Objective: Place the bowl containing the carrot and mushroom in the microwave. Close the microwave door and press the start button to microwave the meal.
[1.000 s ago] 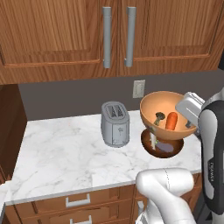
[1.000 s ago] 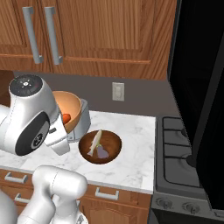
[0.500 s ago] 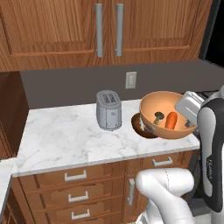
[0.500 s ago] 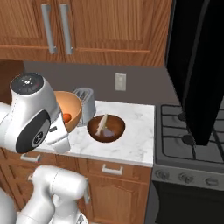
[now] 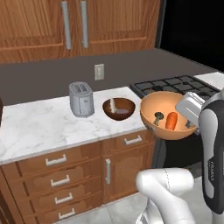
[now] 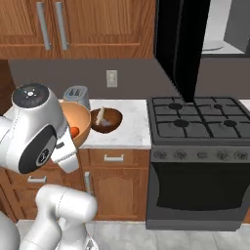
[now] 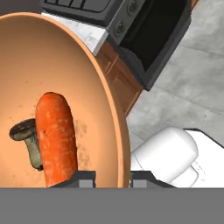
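The light orange bowl (image 5: pixel 162 109) hangs in the air in front of the counter edge, beside the stove. My gripper (image 5: pixel 187 114) is shut on its right rim. Inside lie the carrot (image 5: pixel 172 120) and the mushroom (image 5: pixel 157 117), side by side. In the hand view the bowl (image 7: pixel 61 70) spreads across the left, with the carrot (image 7: pixel 54 135) and mushroom (image 7: pixel 28 140) close up, and my gripper (image 7: pixel 113 178) pinches the rim at the bottom. The microwave door (image 6: pixel 177 41) stands swung open above the stove. The microwave (image 6: pixel 227 24) shows its pale inside at the top right. My arm hides part of the bowl (image 6: pixel 80 123) in the right base view.
A darker brown bowl (image 5: pixel 119 108) with pale food and a grey toaster (image 5: pixel 81 99) stand on the marble counter (image 5: pixel 39 127). A black gas stove (image 6: pixel 200 117) with an oven below is to the right. Wooden drawers (image 5: pixel 61 175) run under the counter, cabinets above.
The base has backed away and turned to the right, so both base views shifted: the stove and the open microwave have come into view. The bowl has stayed in my grip.
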